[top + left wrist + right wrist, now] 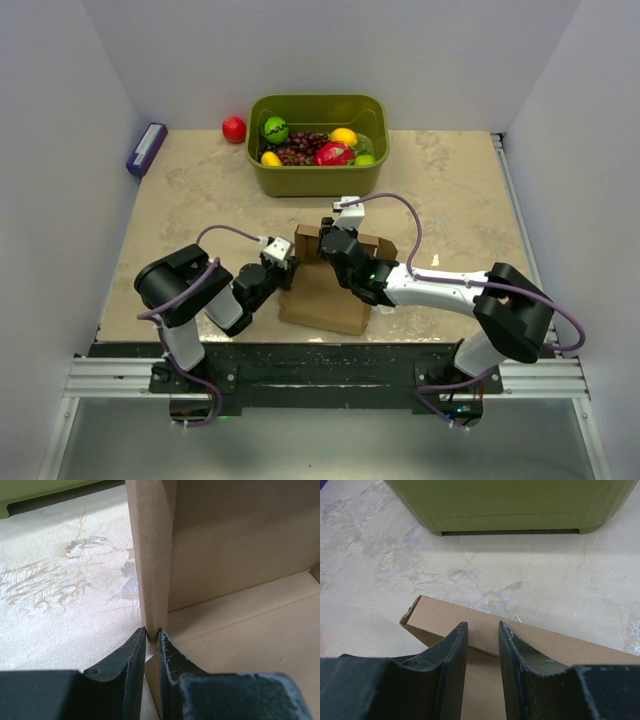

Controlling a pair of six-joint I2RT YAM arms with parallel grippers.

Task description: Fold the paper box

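Note:
The brown paper box (325, 300) lies open near the front middle of the table, its back wall and left side wall standing up. My left gripper (283, 262) is at its left side. In the left wrist view the upright side wall (152, 555) runs down between the narrow jaws, and my left gripper (152, 631) is still slightly open around its near edge. My right gripper (335, 245) hovers over the back wall. In the right wrist view my right gripper (483, 625) stands open just inside that wall (440, 615), with nothing clamped.
An olive-green tub (318, 185) of fruit stands behind the box, and its wall (520, 505) fills the top of the right wrist view. A red ball (234, 129) lies left of the tub. A purple pack (146, 148) rests by the left wall.

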